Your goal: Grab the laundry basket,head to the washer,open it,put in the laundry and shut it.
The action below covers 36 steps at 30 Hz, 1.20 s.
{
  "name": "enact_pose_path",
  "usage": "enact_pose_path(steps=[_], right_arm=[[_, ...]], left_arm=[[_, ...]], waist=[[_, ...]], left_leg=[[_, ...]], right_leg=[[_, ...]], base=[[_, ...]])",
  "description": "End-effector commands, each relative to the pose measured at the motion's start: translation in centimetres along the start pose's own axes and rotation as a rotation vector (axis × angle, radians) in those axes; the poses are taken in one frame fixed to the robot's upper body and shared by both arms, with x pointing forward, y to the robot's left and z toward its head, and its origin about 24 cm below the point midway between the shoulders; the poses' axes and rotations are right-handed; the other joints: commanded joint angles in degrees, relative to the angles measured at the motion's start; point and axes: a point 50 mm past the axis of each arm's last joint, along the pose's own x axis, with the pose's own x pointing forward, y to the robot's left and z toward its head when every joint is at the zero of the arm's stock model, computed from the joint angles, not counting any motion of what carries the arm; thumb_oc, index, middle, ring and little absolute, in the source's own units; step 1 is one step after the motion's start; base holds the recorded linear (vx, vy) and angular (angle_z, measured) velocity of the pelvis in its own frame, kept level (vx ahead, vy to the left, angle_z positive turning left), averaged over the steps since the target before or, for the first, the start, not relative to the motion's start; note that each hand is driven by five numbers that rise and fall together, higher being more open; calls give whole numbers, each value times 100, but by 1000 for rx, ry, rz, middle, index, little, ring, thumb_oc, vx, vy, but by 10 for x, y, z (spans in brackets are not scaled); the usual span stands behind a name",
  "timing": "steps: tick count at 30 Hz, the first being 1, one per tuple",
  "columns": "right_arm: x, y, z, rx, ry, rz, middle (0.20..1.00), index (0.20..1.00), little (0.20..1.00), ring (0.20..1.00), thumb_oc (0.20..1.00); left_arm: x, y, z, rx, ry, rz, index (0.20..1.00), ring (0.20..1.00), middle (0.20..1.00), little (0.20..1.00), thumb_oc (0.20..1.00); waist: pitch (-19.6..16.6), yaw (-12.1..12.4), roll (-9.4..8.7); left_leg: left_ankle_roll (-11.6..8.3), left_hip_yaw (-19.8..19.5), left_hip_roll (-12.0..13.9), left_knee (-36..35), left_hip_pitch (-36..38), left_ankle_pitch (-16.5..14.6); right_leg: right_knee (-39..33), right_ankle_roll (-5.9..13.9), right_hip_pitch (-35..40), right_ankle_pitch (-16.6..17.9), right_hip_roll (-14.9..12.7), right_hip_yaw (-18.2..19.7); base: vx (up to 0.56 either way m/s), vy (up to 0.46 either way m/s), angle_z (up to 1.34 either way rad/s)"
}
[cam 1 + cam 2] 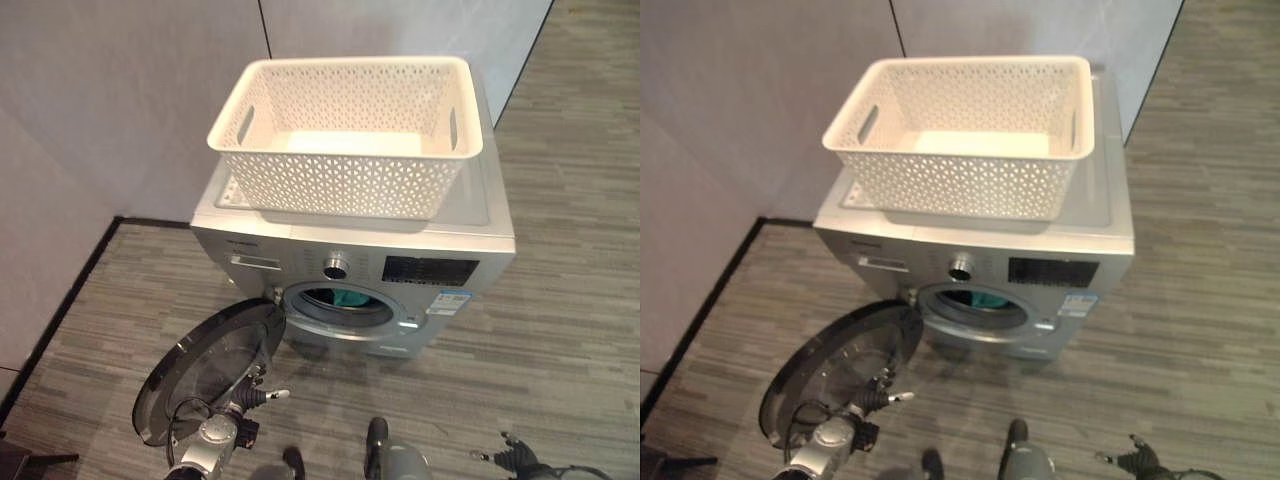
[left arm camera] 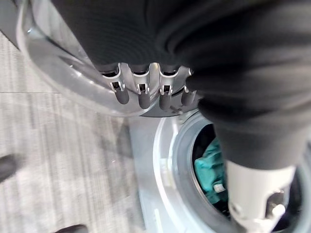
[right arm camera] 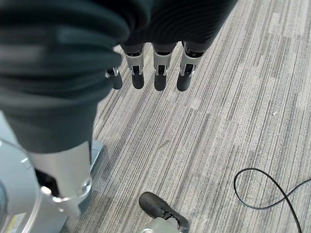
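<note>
Both hands, left (image 1: 262, 392) by the open door (image 1: 205, 370), right (image 3: 155, 73) low, hang released (teal laundry (image 2: 210, 170) inside washer (image 1: 440, 240)).

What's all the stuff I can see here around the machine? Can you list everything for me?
Laundry basket: one, cream white, perforated sides, empty, standing on top of the washer.
Washer: one, silver grey, front loader, against the pale wall.
Washer door: one, round, dark with a silver rim, swung open to the robot's left.
Laundry: teal cloth, inside the drum; the count cannot be told.
Floor: grey striped carpet.
Wall panels: pale grey, behind and beside the washer.
Left hand: fingers straight, at the inner face of the open door.
Right hand: open, low over the floor, holding nothing.
</note>
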Motion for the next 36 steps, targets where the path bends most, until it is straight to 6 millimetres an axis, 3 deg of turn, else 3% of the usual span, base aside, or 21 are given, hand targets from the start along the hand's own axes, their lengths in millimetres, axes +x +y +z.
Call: enact_pose_path(steps=[1,8,10,14,17,18,19,22,28,29,30,31,36], right_arm=[[2,-7,7,66,-10,-10,1000,1000,1000,1000,1000],[3,2,13,121,-19,8,1000,1000,1000,1000,1000],[3,7,14,145,-24,21,1000,1000,1000,1000,1000],[2,19,12,147,-16,58,1000,1000,1000,1000,1000],[0,27,8,152,-11,90,1000,1000,1000,1000,1000],[-2,29,2,162,2,93,1000,1000,1000,1000,1000],[-4,30,-5,177,23,92,1000,1000,1000,1000,1000],[-7,32,-17,169,58,101,1000,1000,1000,1000,1000],[-10,31,-29,119,87,114,1000,1000,1000,1000,1000],[-11,30,-33,93,94,119,1000,1000,1000,1000,1000],[-11,30,-33,93,94,120,1000,1000,1000,1000,1000],[-12,27,-36,52,108,126,1000,1000,1000,1000,1000],[-12,19,-38,-10,100,133,1000,1000,1000,1000,1000]], left_arm=[[-4,21,36,54,-171,27,1000,1000,1000,1000,1000],[-24,34,81,189,-374,-9,1000,1000,1000,1000,1000],[-31,41,88,206,-411,-4,1000,1000,1000,1000,1000],[-43,52,102,237,-478,25,1000,1000,1000,1000,1000],[-54,61,118,258,-550,43,1000,1000,1000,1000,1000],[-60,64,126,269,-588,48,1000,1000,1000,1000,1000],[-65,69,133,275,-616,68,1000,1000,1000,1000,1000],[-77,79,146,293,-681,116,1000,1000,1000,1000,1000],[-90,103,152,285,-729,266,1000,1000,1000,1000,1000],[-94,118,152,299,-719,359,1000,1000,1000,1000,1000],[-94,118,152,300,-719,360,1000,1000,1000,1000,1000],[-98,132,152,320,-707,444,1000,1000,1000,1000,1000],[-102,161,154,290,-682,580,1000,1000,1000,1000,1000]], waist=[[50,-44,-22],[219,58,-102],[270,65,-132],[321,81,-145],[384,83,-41],[374,110,-32],[302,207,-29],[84,342,-35],[-110,515,-227],[-118,547,-267],[-114,544,-269],[-105,589,-272],[22,564,-258]], left_leg=[[-96,-505,-267,-894,572,409],[311,-349,-770,-1298,655,-269],[364,-299,-873,-1456,660,-242],[370,-191,-862,-1721,676,-84],[368,-162,-702,-1890,612,135],[364,-115,-667,-2049,519,369],[365,-89,-594,-2153,422,471],[344,40,-475,-2159,203,621],[287,188,-473,-2159,172,659],[268,176,-455,-2135,157,679],[266,177,-454,-2135,162,678],[245,146,-429,-2144,128,731],[113,11,-322,-2144,-137,986]], right_leg=[[-1017,727,408,1065,332,382],[-1099,1131,114,1727,-51,779],[-1230,1255,1,2083,-169,864],[-1317,1399,-172,2358,-207,941],[-974,1322,-216,2012,-50,1020],[-616,1234,-119,1760,41,1077],[-244,1138,109,1418,191,1081],[328,1066,417,1027,373,1094],[-321,1070,844,871,432,1119],[-535,1032,920,746,512,1174],[-543,1030,928,748,513,1174],[-650,970,965,629,579,1183],[-679,819,948,438,684,972]], base=[[-140,285,33],[-158,258,-12],[-153,202,-31],[-128,99,-23],[-192,60,-9],[-306,65,-8],[-315,37,-1],[-149,6,-17],[-47,-73,-25],[-19,-66,-14],[-61,-133,-4],[-51,-113,-5],[-95,-116,5]])
